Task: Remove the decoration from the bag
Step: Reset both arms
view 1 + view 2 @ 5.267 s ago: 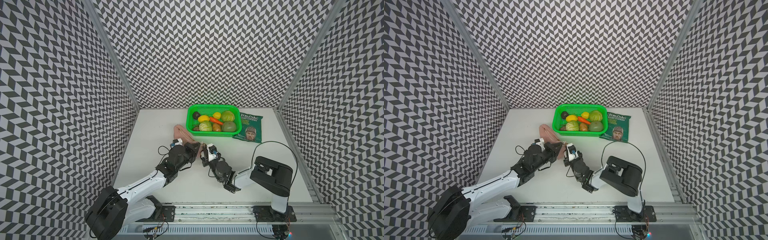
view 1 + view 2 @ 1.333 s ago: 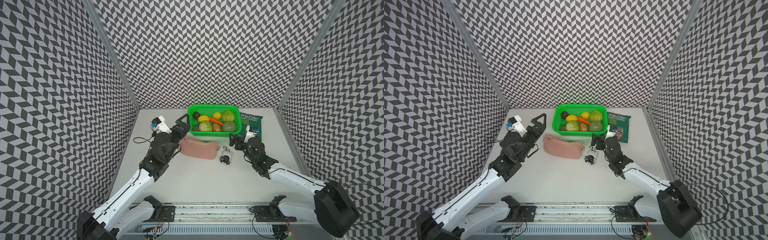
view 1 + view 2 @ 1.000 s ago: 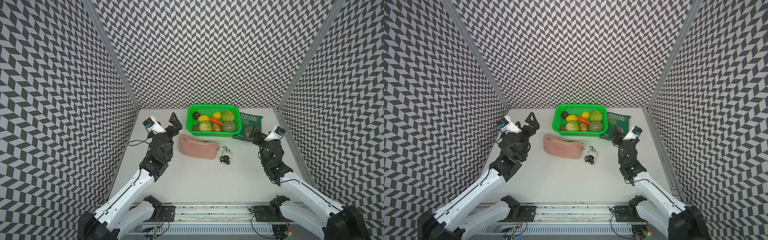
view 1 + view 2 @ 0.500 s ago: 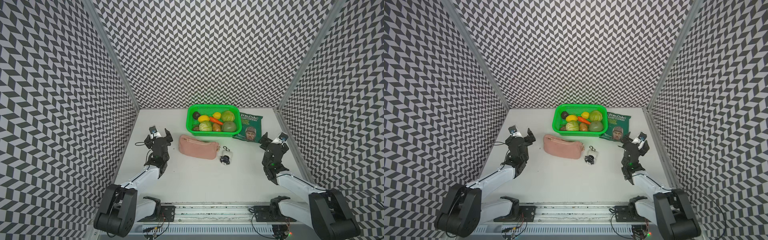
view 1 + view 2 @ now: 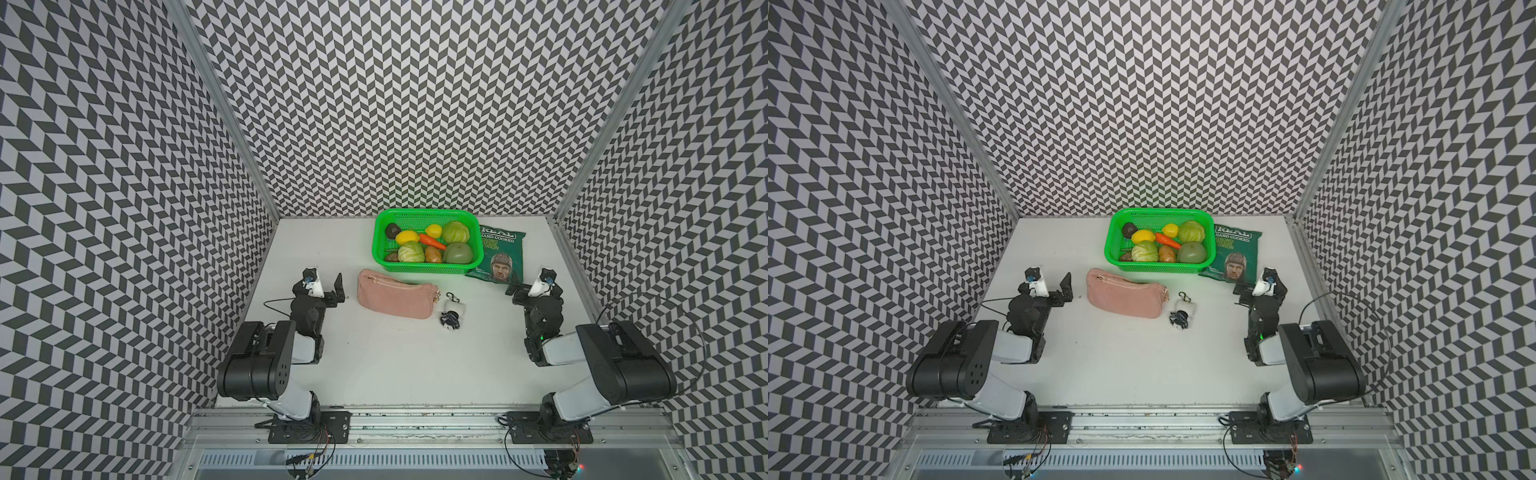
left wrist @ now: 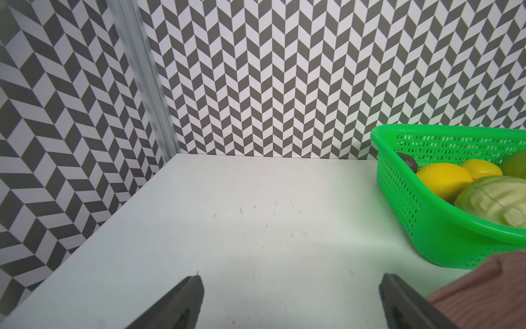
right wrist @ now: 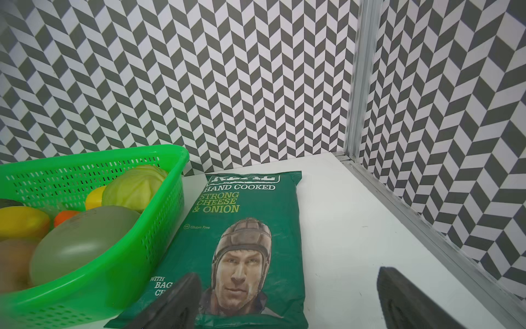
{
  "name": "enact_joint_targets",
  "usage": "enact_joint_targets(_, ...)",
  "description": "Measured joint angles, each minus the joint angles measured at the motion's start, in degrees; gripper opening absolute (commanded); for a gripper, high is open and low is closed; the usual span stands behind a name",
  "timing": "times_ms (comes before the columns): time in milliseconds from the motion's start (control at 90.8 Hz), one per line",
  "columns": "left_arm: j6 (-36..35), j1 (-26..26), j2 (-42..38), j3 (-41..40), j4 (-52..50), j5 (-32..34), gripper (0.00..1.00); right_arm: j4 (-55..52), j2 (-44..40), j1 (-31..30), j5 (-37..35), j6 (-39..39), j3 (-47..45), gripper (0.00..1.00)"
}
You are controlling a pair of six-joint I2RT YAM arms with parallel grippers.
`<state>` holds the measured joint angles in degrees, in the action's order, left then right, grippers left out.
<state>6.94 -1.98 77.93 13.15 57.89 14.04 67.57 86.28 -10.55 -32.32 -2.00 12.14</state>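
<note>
Just beside one end of the bag [image 5: 397, 294], the decoration [image 5: 452, 313] lies loose, not clipped on. Left gripper [image 5: 323, 286] sits near the bag's other end. Right gripper [image 5: 535, 289] is well apart from the bag, past the decoration, and both have jaws wide apart, gripping nothing.

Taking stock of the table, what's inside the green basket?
The basket holds lemons, a carrot, cabbages, a potato and a green fruit. Its floor beneath them is covered.

Bag [image 6: 489, 284] mostly past left wrist view's edge
</note>
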Motion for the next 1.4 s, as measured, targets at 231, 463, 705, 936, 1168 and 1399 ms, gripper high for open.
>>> enact_joint_targets(231, -1.0, -1.4, 2.7, -0.5, 5.6, -8.9, 1.00, 5.9, 2.3, 4.8, 11.3, 0.8, -0.7, 1.00)
enact_joint_targets(463, -3.2, -1.4, 10.1, -0.8, 12.8, -14.6, 1.00, 5.6, 2.5, 5.6, 14.5, 0.2, 0.7, 1.00)
enact_joint_targets(705, -5.4, 1.2, 11.9, 1.7, 11.2, -14.7, 1.00, 3.0, 2.3, 5.9, 15.0, -0.5, 1.4, 1.00)
enact_joint_targets(936, -6.1, 1.9, 11.8, 1.7, 11.0, -13.7, 1.00, 2.6, 2.3, 5.9, 15.2, -0.6, 1.4, 1.00)
enact_joint_targets(1168, -6.1, 1.9, 11.8, 1.7, 11.0, -13.3, 1.00, 1.9, 2.2, 5.9, 15.2, -0.6, 1.4, 1.00)
enact_joint_targets(1399, -6.1, 1.9, 11.8, 1.7, 10.9, -13.3, 1.00, 1.8, 2.2, 5.9, 15.2, -0.6, 1.4, 1.00)
